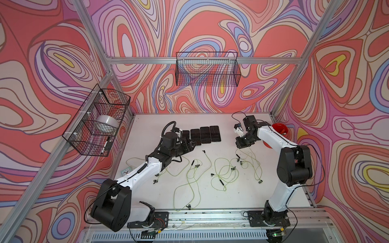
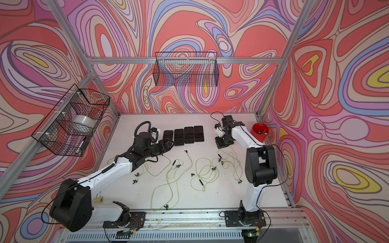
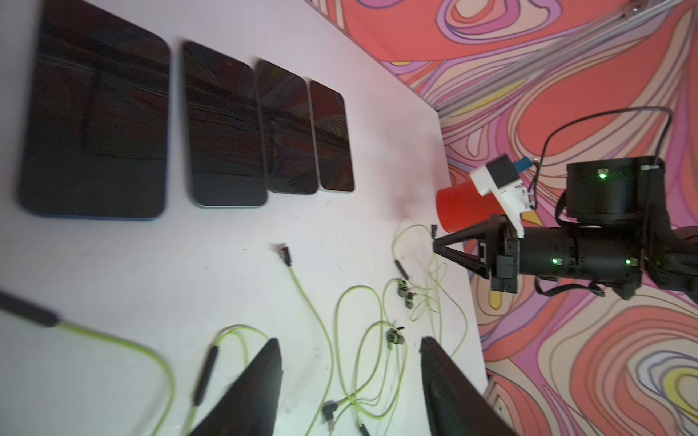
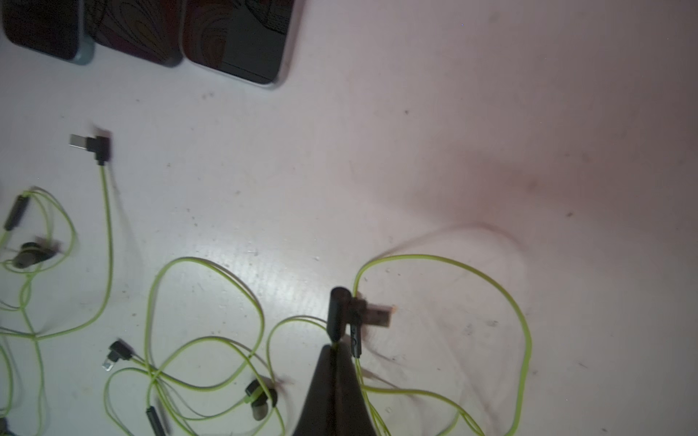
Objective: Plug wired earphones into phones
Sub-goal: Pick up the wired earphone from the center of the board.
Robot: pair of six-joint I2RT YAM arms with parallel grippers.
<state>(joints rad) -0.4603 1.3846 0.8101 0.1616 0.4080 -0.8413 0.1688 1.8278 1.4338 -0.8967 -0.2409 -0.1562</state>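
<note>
Four flat, glossy black phones (image 1: 205, 134) lie side by side, screens up, at the back of a white desk (image 1: 242, 195). At the left, the left arm's fingers (image 3: 257, 385) are poised just by the near end of the leftmost phone (image 3: 94, 120), spread apart with nothing between them. Several thin yellow-green wired earphones (image 1: 189, 178) sprawl across the middle of the desk. Their dark earbuds lie scattered among the cables, and one loose angled plug (image 4: 96, 145) lies just short of the phones. At the right, well apart from the row, the right arm's fingers (image 4: 328, 389) are pressed together on one earphone cable, directly behind its dark plug (image 4: 338, 309). The plug's metal tip juts sideways past them, and the rest of that cable trails to the desk. No phone appears plugged in yet. The step in hand looks like carrying this first plug to a phone. Next, the tip likely needs turning toward a phone's near edge and lining up with its port, perhaps while the spread fingers steady that phone.
</note>
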